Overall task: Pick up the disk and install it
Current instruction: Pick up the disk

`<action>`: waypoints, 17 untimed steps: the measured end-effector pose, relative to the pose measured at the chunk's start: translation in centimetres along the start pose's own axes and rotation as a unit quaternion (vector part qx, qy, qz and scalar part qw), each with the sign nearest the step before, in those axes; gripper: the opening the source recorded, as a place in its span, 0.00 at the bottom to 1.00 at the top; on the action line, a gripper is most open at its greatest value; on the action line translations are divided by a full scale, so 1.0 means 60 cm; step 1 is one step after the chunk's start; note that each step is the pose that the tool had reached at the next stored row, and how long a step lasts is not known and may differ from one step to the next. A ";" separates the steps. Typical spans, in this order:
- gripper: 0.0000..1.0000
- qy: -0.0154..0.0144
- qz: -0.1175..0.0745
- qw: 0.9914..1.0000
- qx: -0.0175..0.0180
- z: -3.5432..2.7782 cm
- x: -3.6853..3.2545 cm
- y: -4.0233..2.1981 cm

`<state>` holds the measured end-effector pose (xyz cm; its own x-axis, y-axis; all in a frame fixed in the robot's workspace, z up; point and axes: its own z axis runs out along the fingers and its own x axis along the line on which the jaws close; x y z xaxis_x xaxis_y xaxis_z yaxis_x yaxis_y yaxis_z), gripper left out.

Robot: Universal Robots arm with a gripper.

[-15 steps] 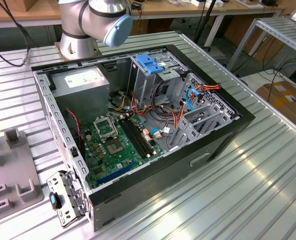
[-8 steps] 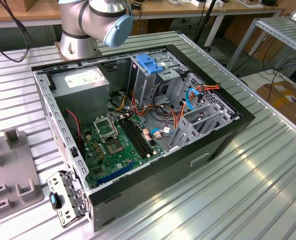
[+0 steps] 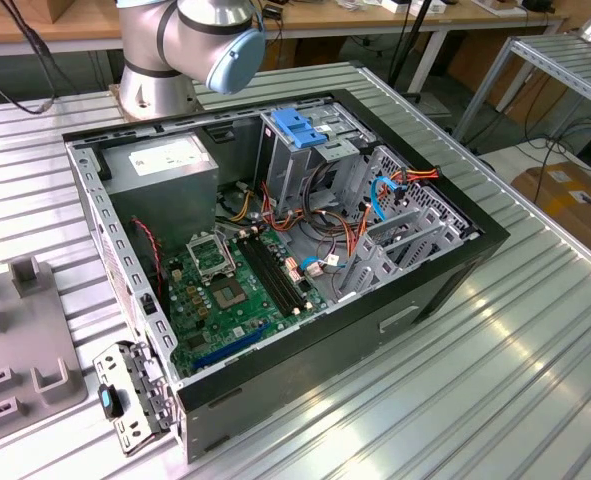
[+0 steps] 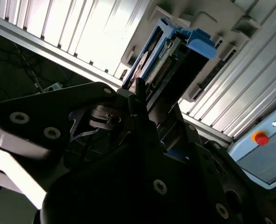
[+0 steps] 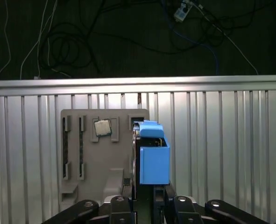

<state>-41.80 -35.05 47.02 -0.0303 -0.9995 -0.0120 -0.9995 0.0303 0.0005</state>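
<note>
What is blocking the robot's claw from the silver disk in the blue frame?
Nothing visible. In both wrist views the black gripper grips the flat silver-grey disk with light-blue plastic rails, one finger on each side, with no gap between them.

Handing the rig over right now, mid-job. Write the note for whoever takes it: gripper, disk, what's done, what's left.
Gripper: jaws look shut on the disk, held on edge.
Disk: over the grey fixture on the ribbed table; whether it is clear of the fixture cannot be told.
Done: disk grasped.
Left: install into the open computer case, not yet done.
</note>
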 end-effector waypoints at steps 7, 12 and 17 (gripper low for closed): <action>0.35 0.000 0.000 1.000 0.000 -0.018 0.000 0.000; 0.35 0.000 0.000 1.000 0.000 -0.019 0.000 0.000; 0.35 0.000 0.000 1.000 0.000 -0.019 0.000 -0.001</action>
<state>-41.74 -35.04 48.18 -0.0302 -0.9995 -0.0121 -0.9995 0.0302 0.0003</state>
